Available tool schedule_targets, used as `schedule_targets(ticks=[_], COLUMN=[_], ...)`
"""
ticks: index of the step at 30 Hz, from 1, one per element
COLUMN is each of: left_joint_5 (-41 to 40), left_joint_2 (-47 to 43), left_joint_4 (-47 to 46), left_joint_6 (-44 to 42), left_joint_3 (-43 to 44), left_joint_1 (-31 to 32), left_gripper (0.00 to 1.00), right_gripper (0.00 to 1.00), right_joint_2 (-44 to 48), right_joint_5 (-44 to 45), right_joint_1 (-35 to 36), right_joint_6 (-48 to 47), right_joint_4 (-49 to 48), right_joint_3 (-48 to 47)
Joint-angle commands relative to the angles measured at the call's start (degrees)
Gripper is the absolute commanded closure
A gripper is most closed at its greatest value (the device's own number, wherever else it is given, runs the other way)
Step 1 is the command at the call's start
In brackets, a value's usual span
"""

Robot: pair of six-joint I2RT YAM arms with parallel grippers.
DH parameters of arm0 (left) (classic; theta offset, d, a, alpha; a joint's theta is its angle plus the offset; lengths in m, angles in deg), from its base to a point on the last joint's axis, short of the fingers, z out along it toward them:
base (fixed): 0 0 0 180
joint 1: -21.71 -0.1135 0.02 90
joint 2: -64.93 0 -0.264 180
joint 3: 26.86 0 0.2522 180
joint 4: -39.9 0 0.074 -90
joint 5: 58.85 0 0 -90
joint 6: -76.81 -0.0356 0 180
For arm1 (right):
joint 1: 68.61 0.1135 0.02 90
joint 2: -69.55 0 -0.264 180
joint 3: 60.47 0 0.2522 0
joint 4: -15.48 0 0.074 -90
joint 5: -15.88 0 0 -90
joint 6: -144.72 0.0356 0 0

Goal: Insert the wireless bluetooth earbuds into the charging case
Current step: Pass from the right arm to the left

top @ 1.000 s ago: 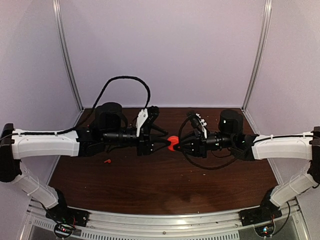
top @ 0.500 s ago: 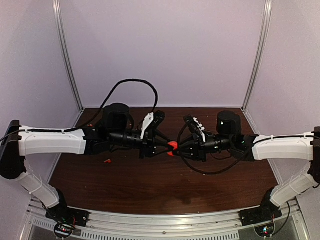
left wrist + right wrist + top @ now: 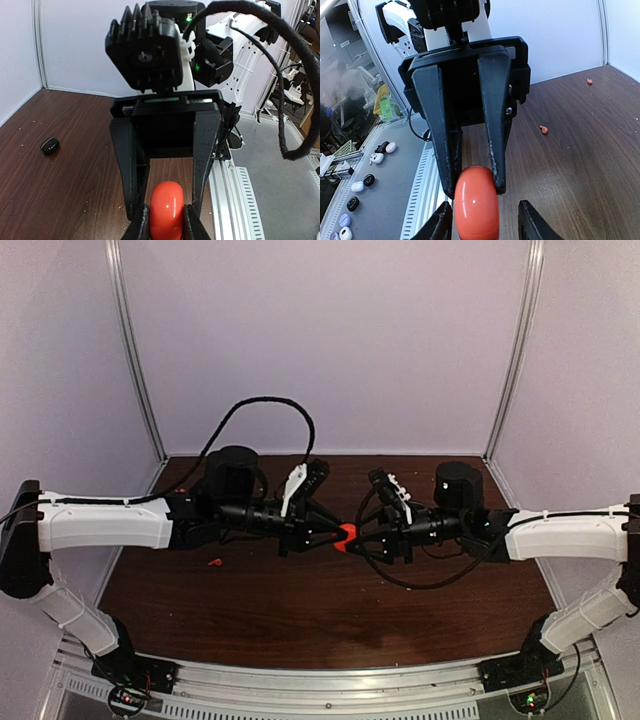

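Grippers from both arms meet nose to nose in the air over the middle of the bench, with the charging case between them. The left gripper has its two fingers pressed against either side of the case, pinching it by its red rounded rim. The right gripper is parted: its fingers straddle the case, and on one side at least there is a clear gap between finger and case. From where the wrist cameras sit only the red edge of the case shows, its lower part cut off by the frame, so I cannot tell whether it is open or closed. A black object lies on the bench toward the back edge, well apart from the case; I cannot pick it out from above, where the right arm covers that stretch. The red earbud lies on the left half of the bench, just below the left arm as seen from above. The right wrist view shows a nearer red bit and a farther red bit by the wall, both too small to identify. A black cable loops high over the left arm, and pale crumbs dot the wood.
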Motion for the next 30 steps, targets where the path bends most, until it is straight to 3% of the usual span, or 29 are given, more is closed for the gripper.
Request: schedule_targets(ticks=[1, 15, 30], left_joint_5=[0.6, -0.9, -0.3], left_joint_2=[-1.5, -2.2, -1.9], left_joint_4=[-3.9, -5.8, -6.2], left_joint_6=[0.7, 1.6, 2.3], left_joint_3=[1.6, 2.1, 2.0], left_joint_1=[0.0, 0.0, 0.0], left_gripper=[0.89, 0.89, 0.9], right_gripper=[0.54, 0.53, 0.6], right_joint_2=[0.5, -1.1, -0.1], right_joint_5=[-0.2, -1.9, -1.1], right_joint_1=[0.3, 1.2, 1.4], right_joint_6=[0.6, 1.5, 1.3], right_joint_4=[-2.0, -3.6, -4.0], right_joint_3=[-0.2, -0.1, -0.3])
